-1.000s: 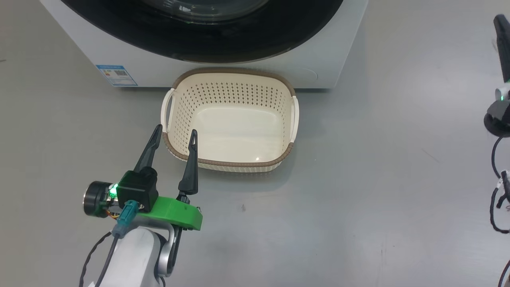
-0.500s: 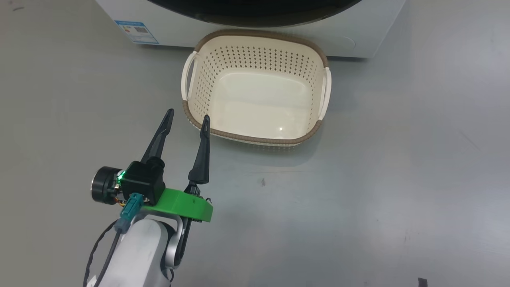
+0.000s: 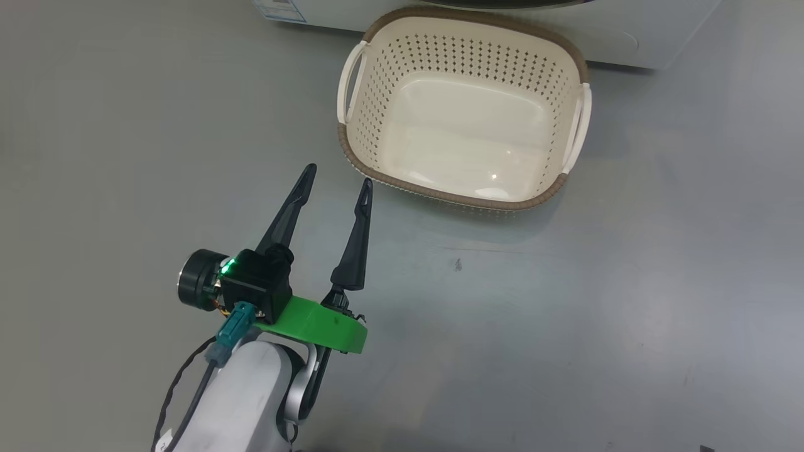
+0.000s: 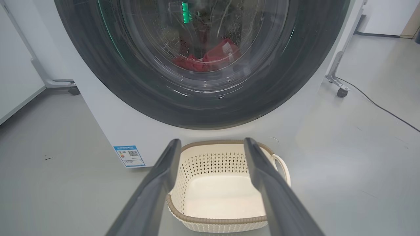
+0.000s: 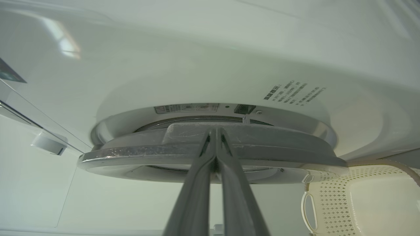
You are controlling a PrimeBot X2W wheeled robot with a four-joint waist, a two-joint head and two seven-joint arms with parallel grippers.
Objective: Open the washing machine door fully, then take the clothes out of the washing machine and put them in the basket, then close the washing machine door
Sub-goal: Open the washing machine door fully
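Note:
The washing machine (image 4: 108, 124) stands behind the basket (image 4: 223, 143). Its door (image 4: 147, 91) faces my left wrist view, and red clothes (image 4: 210, 60) show through the glass. The cream basket (image 3: 440, 194) sits empty on the floor against the washing machine (image 3: 628, 44). My left gripper (image 3: 339, 174) is open just short of the basket's near-left corner, with nothing between its fingers (image 4: 164, 177). My right gripper (image 5: 215, 131) is shut, its tips at the edge of the door (image 5: 131, 154), which that view sees edge-on below the white front (image 5: 229, 49). The basket (image 5: 328, 203) lies at that view's lower right.
A blue label (image 4: 129, 156) marks the machine's lower left corner. A castor of a white frame (image 4: 341, 91) and a dark cable (image 4: 377, 105) lie on the grey floor to the right. Another castor (image 4: 73, 90) stands at the left.
The head camera has moved: basket and machine slid up and right in its picture. My left gripper's tips, earlier over the basket's near-left corner, now lie short of it. It stays open.

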